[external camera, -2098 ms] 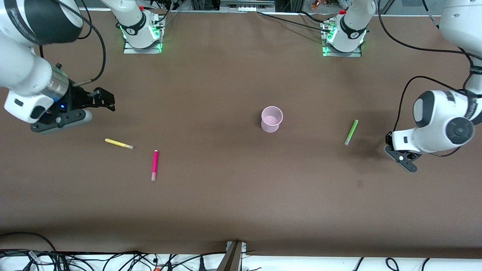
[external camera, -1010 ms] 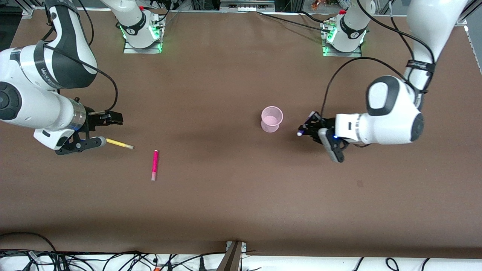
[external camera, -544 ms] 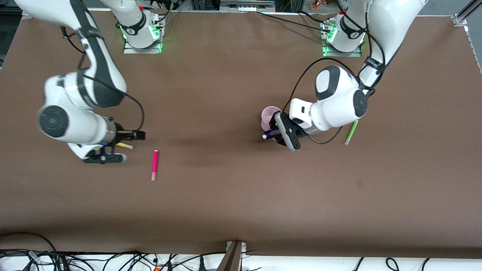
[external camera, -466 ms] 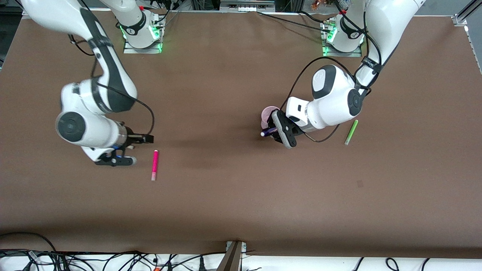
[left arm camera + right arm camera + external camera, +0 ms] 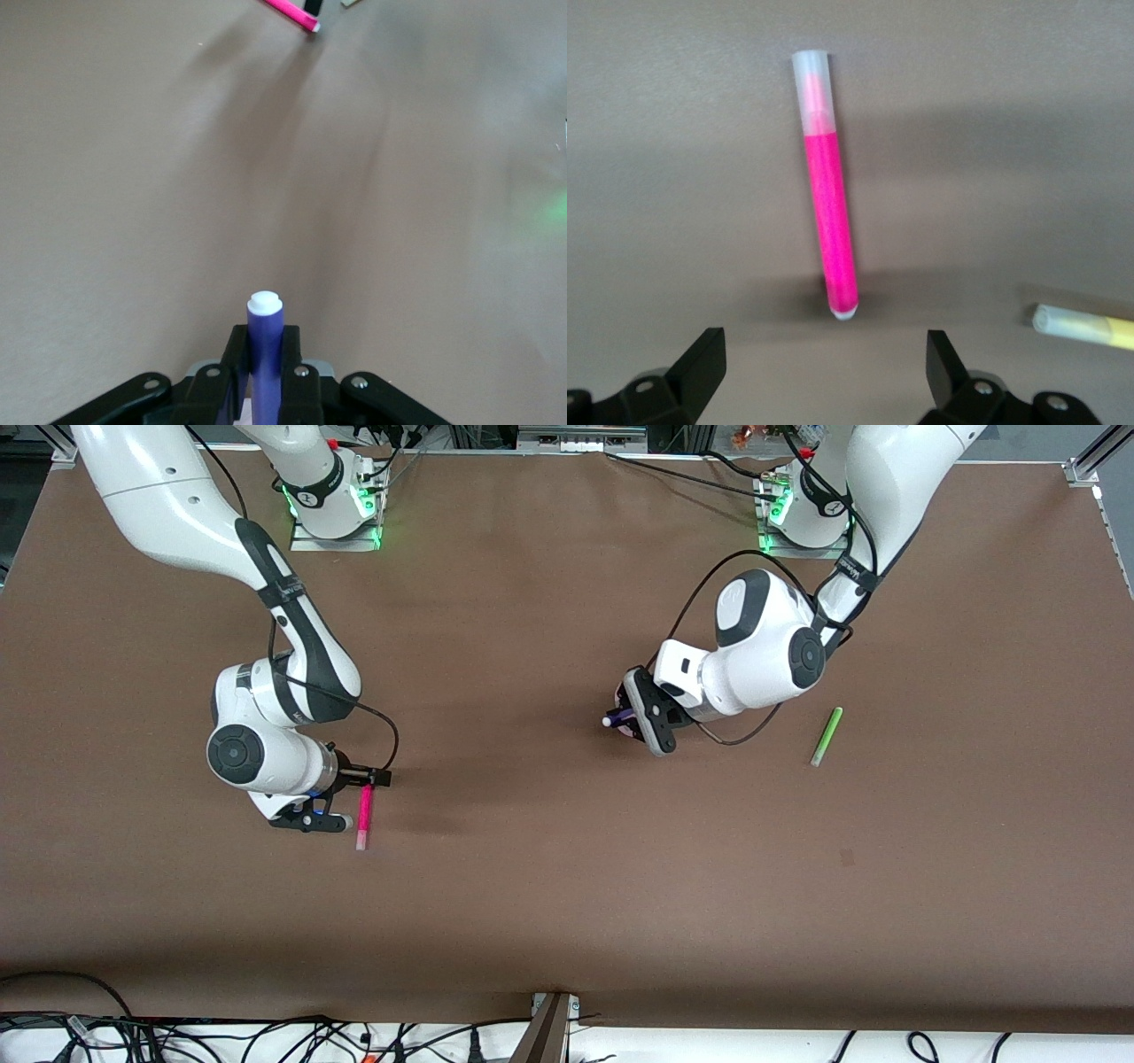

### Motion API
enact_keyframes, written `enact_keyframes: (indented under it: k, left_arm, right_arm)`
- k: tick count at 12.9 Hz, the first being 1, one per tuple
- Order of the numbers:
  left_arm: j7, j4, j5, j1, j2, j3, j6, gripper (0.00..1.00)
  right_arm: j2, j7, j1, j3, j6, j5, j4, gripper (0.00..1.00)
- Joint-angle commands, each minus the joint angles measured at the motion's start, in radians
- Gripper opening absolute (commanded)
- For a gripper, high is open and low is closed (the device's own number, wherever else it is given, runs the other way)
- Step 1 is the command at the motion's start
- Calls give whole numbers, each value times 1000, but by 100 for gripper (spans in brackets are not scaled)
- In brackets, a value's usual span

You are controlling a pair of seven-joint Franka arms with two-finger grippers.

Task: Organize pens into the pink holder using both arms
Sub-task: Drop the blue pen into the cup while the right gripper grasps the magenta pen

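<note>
You have 2 arms | left gripper [image 5: 640, 717] clamped on the 1 purple pen [image 5: 264, 341], over the pink holder [image 5: 625, 726], which it mostly hides | right gripper [image 5: 824, 372] spread wide, empty, just over the magenta pen [image 5: 829, 212] | 4 pens: yellow pen [image 5: 1085, 324] beside the magenta pen; green pen [image 5: 826, 737] lies well apart from the pink holder, toward the left arm's end.

Even, bright overhead light; soft shadows fall on the matte brown table [image 5: 549, 886]. Wrist views look paler, slightly soft.
</note>
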State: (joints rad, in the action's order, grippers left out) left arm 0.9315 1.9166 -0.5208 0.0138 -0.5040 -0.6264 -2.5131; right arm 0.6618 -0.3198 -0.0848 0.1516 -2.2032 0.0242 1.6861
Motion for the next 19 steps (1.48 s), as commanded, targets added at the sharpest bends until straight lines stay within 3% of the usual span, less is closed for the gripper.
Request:
enact_keyframes:
  k: [1,2,3,10,12,14,17,19]
  left_arm:
    - [18,57,-27,0,22,-13,-30,0]
    - [6,64,-28,2,28,-24,-30,15]
    - [16,65,-27,9,27,-24,-30,99]
    - [-139,30,-25,20,120,-41,26,100]
    - [-195,15,7,69,165,-26,187,100]
    - [-261,-26,123,170,226,-16,400,100]
    - [-400,-238,318,239,217,-13,751,100]
    - [-532,-335,471,239,214,-13,893,100]
  right_arm:
    - [15,-18,10,5,-49,-3,4,95]
    - [22,-18,8,5,-72,0,4,93]
    - [25,-13,10,5,-79,3,6,89]
    - [47,-13,11,5,-84,0,10,36]
    - [56,-13,16,5,-84,0,10,25]
    - [64,-16,17,5,-84,-4,9,18]
    - [59,-12,13,6,-67,-7,9,7]
    - [42,-27,7,17,34,-23,-22,4]
